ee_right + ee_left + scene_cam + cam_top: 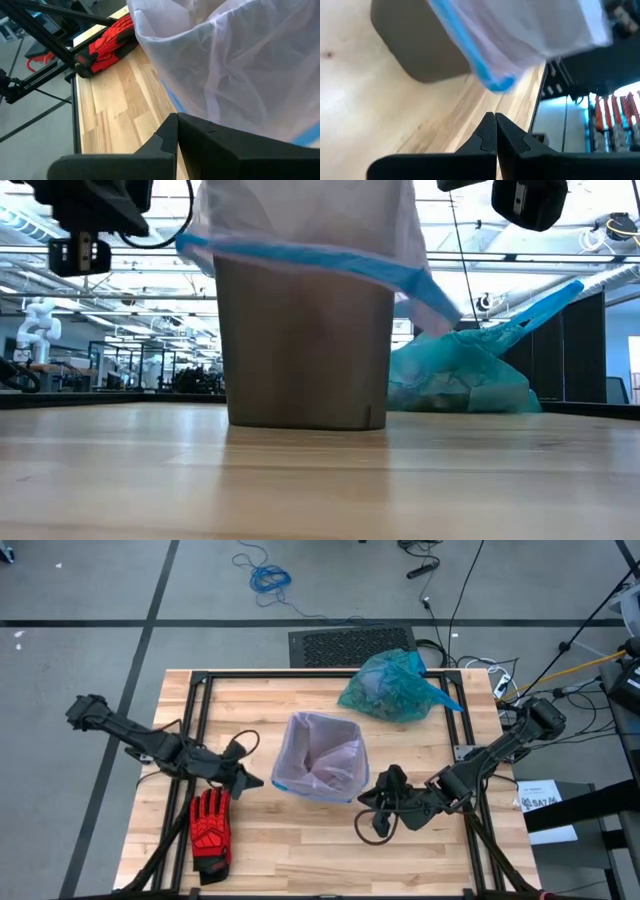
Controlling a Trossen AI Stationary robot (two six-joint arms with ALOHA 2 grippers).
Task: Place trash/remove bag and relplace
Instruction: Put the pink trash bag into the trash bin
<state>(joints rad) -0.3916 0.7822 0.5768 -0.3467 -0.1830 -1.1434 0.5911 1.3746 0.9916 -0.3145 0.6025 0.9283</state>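
A grey-brown bin (305, 350) stands at the table's middle, lined with a pale lilac bag (320, 755) whose blue-edged rim (300, 256) is folded over the bin's top. The teal-green bag (392, 688) lies bunched on the table at the far right, its tied tail (545, 302) sticking up. Darker shapes show dimly through it, and no loose trash is in view. My left gripper (255, 781) is shut and empty, just left of the bin. My right gripper (368, 802) is shut at the bin's near right corner, close to the lilac bag (225, 75). My right gripper's shut fingertips (170, 125) stand right by the lilac bag's overhang at the bin's near right corner. Whether they touch it, I cannot tell. Nothing is between the fingers.
A red-and-black glove (210, 830) lies flat on the table near the front left, below the left arm. Black frame rails (330, 673) run along the table's far and side edges. Bare wood lies in front of the bin.
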